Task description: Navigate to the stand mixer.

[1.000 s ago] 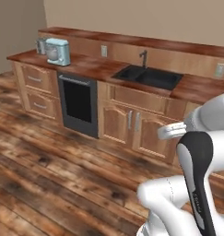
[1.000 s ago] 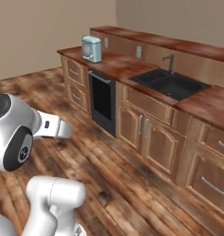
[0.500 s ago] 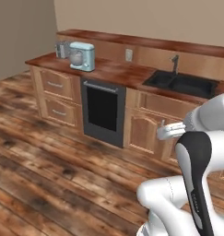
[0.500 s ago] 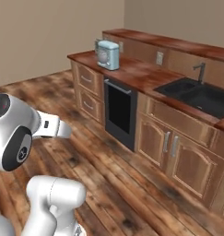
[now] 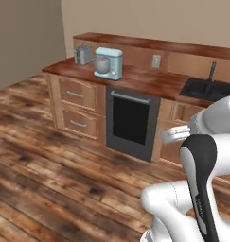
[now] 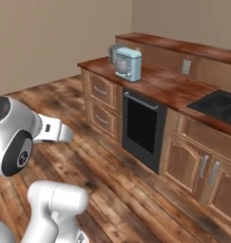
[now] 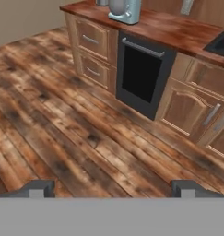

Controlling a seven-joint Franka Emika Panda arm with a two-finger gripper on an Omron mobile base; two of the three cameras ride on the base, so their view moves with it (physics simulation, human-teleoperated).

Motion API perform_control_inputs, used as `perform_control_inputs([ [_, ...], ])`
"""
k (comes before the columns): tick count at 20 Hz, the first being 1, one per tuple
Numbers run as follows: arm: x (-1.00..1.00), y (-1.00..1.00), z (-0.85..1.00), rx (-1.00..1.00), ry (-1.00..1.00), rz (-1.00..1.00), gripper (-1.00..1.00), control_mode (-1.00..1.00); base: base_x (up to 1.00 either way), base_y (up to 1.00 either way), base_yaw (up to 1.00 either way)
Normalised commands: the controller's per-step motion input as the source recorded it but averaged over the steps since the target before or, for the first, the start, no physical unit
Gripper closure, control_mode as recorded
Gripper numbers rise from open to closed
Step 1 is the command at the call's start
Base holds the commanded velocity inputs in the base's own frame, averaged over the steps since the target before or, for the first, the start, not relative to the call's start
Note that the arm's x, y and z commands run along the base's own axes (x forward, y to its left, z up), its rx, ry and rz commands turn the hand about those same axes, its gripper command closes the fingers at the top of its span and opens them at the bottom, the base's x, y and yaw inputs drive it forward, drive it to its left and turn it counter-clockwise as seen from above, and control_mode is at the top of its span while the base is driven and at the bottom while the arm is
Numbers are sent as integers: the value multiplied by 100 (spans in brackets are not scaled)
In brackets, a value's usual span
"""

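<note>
Hand view: my pincer spread, pinching nothing; mixer far ahead, slightly right, on counter beside oven; I'd keep it centred, drive straight, stop short of cabinets.

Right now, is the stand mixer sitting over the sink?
No. The stand mixer stands on the counter above the dark oven door, beside the toaster.

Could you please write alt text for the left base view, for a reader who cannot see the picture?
A pale blue stand mixer with a silver bowl stands on a wooden kitchen counter, with a small grey toaster just beyond it to the left. Below the counter are drawers and a dark oven door; a sink lies further right. The robot's white arm rises at the lower right.
</note>
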Motion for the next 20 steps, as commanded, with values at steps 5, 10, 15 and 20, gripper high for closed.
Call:
perform_control_inputs([
  [5, 0, 0, 0, 0, 0, 0, -100, 100, 100, 78, -19],
  [10, 0, 0, 0, 0, 0, 0, -100, 100, 100, 71, -39],
  [15, 0, 0, 0, 0, 0, 0, -100, 100, 100, 76, -48],
  [20, 0, 0, 0, 0, 0, 0, -100, 100, 100, 96, -43],
])
